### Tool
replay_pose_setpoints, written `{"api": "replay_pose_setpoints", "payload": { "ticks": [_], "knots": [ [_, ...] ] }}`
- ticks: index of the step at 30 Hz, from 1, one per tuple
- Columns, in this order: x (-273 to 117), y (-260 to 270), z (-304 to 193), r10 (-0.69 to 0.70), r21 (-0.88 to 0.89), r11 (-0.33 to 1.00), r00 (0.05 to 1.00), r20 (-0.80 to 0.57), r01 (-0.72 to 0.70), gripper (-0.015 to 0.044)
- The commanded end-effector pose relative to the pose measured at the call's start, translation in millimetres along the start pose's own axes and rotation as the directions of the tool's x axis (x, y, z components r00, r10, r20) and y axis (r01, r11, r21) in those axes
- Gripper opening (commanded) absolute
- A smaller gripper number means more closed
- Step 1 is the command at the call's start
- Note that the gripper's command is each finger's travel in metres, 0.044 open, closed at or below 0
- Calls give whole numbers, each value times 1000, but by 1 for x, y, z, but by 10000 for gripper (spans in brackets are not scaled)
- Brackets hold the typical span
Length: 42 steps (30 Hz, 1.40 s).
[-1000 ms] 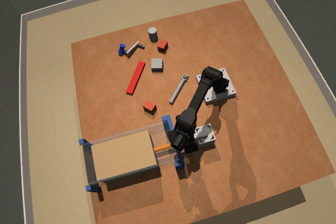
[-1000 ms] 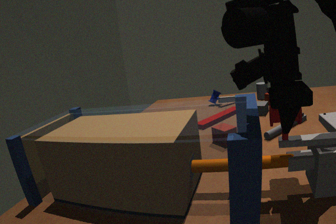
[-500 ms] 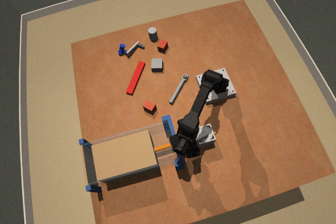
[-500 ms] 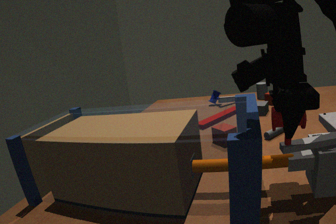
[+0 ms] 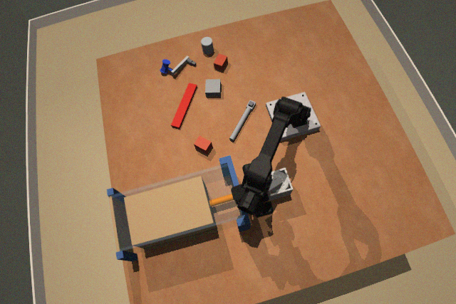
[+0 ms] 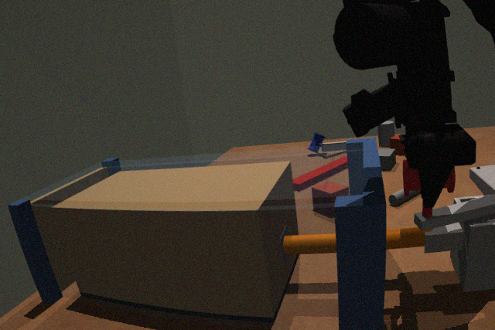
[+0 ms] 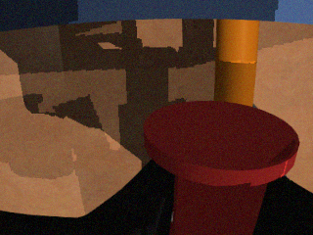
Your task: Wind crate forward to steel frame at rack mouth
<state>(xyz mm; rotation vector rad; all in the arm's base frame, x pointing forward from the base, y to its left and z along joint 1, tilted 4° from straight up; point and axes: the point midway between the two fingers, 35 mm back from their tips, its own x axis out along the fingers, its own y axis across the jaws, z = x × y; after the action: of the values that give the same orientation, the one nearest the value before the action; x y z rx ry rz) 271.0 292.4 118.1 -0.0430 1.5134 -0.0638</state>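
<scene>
The crate point(image 5: 167, 208) point(image 6: 179, 186) sits flat inside the clear-panelled cubby, with a gap between its front and the blue frame point(image 5: 229, 168) point(image 6: 360, 262) point(image 7: 171, 10) at the mouth. The orange strap point(image 5: 221, 200) point(image 6: 312, 243) point(image 7: 237, 44) runs from the crate front through the frame to the grey winch point(image 6: 479, 258) point(image 5: 285, 194). My gripper point(image 6: 429, 194) is shut on the red knob point(image 7: 220, 134) point(image 6: 411, 176) of the winch handle. The handle's grey arm point(image 6: 463, 212) lies level over the winch, its knob end toward the frame. The key and hole are hidden.
A blue-knobbed crank point(image 5: 165, 66) point(image 6: 315, 142), a red bar point(image 5: 184, 105) point(image 6: 319, 173), a grey block point(image 5: 213, 87), a grey cylinder point(image 5: 207, 46), red blocks point(image 5: 220, 63) point(image 5: 203, 144) and a grey rod tool point(image 5: 241, 122) lie on the bench beyond the cubby.
</scene>
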Motion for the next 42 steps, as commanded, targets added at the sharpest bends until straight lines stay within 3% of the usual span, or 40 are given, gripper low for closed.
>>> {"api": "replay_pose_setpoints", "payload": {
  "ticks": [1,42],
  "knots": [
    [1,21,-11,30,-25,999,1000,-9,-30,0],
    [0,42,-29,32,-25,999,999,-10,-32,0]
  ]
}}
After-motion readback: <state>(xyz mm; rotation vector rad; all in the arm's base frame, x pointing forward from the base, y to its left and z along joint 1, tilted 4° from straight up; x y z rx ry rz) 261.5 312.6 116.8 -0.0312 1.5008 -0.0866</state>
